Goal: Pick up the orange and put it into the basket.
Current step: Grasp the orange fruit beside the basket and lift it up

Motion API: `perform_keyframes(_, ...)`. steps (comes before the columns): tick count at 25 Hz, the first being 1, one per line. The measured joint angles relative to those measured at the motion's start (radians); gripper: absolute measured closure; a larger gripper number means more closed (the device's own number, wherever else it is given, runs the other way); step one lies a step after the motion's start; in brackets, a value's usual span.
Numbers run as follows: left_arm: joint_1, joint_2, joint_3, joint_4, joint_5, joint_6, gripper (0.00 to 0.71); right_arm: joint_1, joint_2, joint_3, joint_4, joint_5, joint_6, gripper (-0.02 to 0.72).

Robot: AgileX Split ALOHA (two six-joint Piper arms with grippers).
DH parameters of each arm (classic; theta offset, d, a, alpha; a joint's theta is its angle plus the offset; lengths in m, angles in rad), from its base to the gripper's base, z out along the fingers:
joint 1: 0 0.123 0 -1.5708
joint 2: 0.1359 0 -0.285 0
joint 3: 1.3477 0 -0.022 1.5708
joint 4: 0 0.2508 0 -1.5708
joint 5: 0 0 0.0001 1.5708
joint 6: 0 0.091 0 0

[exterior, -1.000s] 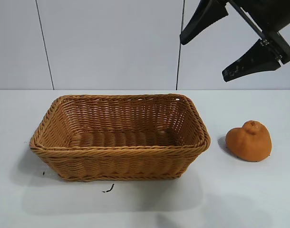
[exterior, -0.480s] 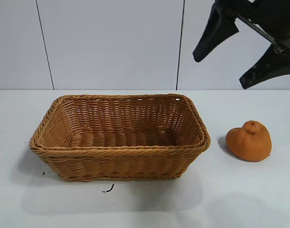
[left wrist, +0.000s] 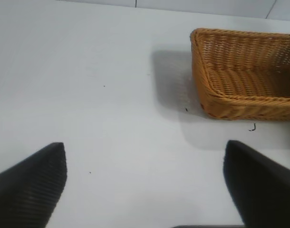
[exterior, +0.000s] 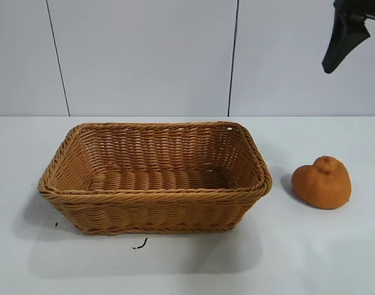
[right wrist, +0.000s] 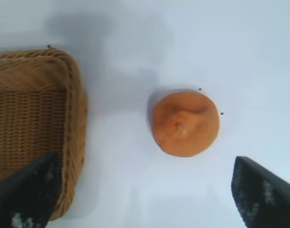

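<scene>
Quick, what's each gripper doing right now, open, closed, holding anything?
Left gripper: open, empty, over bare table beside the basket.
Right gripper: open, empty, high above the orange.

A lab-like test bench: a bare white table (exterior: 175, 270) against plain white wall panels (exterior: 144, 55).

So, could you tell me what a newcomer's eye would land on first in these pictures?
The big woven basket at the middle of the white table, with nothing in it. Next comes the lumpy orange, lying on the table apart from the basket on the right arm's side. The right gripper hangs high above the orange, jaws wide open; the left gripper is open too, over bare table beside the basket.
</scene>
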Motion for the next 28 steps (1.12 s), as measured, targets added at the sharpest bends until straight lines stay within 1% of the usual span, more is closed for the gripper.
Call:
perform_keyframes(7,0.0,0.0,0.0,0.0,0.0,0.001,0.063,-0.02,0.135,0.0,-0.001,-0.017,-0.001,0.008)
perform_keyframes(10,0.0,0.0,0.0,0.0,-0.001,0.001,0.063,-0.02,0.209,0.0,0.02,-0.045,-0.003,0.008)
perform_keyframes(13,0.0,0.0,0.0,0.0,-0.002,0.001,0.063,-0.02,0.28,0.0,0.06,-0.082,-0.013,0.008)
perform_keyframes(15,0.0,0.0,0.0,0.0,-0.002,0.001,0.063,-0.02,0.324,0.0,0.072,-0.106,-0.018,0.008)
perform_keyframes(21,0.0,0.0,0.0,-0.001,-0.003,0.001,0.063,-0.02,0.426,0.0,0.071,-0.176,-0.023,0.008)
perform_keyframes(28,0.0,0.0,0.0,0.0,-0.003,0.001,0.063,-0.02,0.448,0.0,0.071,-0.192,-0.023,0.008)
